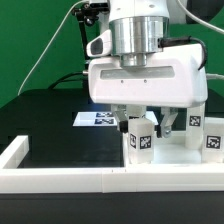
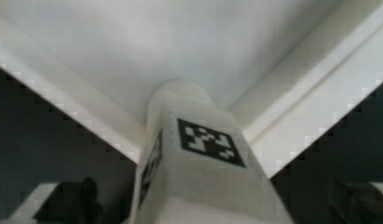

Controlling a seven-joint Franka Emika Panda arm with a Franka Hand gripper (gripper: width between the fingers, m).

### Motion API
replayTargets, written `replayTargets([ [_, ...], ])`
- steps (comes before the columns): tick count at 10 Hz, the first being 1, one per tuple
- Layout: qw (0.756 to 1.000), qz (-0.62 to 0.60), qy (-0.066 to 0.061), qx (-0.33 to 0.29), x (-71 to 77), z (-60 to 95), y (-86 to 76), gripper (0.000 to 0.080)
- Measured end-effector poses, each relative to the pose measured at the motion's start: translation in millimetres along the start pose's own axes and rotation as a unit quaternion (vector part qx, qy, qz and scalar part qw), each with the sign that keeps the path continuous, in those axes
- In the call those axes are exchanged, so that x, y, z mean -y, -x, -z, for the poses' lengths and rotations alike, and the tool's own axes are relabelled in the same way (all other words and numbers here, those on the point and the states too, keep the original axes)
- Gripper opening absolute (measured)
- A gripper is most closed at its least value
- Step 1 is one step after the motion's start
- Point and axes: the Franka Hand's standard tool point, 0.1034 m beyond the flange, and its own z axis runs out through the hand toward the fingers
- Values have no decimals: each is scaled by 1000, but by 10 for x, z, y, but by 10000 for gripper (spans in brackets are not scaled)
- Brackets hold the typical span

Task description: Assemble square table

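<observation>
Fingers (image 2: pixel 72 200) spread wide now, one dark pad on each side of the wrist view, and nothing is pinched between them. My gripper (image 1: pixel 142 118) hangs straight down over the square table top (image 1: pixel 165 152), open, gripping nothing that I can see.

Right between my fingers stands a white leg (image 1: pixel 141 135), upright, its black-and-white tag (image 2: pixel 209 142) facing the wrist camera. I see dark gaps on both sides of it, so my pads sit just beside the leg, apart from it. Beyond the leg, in the wrist view, the pale inside of the top and its raised rim fill the picture.

In the exterior view three more tagged legs stand near me on the top, among them one (image 1: pixel 194 127) just past my fingers toward that view's right, another (image 1: pixel 213 140) further right at the edge. Behind my fingers, on the black table (image 1: pixel 45 120), lies the marker board (image 1: pixel 97 119), flat. In front of them runs the long white border wall (image 1: pixel 60 178).
</observation>
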Motion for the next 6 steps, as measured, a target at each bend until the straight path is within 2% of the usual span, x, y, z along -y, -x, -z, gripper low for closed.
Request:
replayTargets([
  [3,989,148,3,2,11,-3,15,649],
  [6,953,303,15,7,-10,-12,28,649],
])
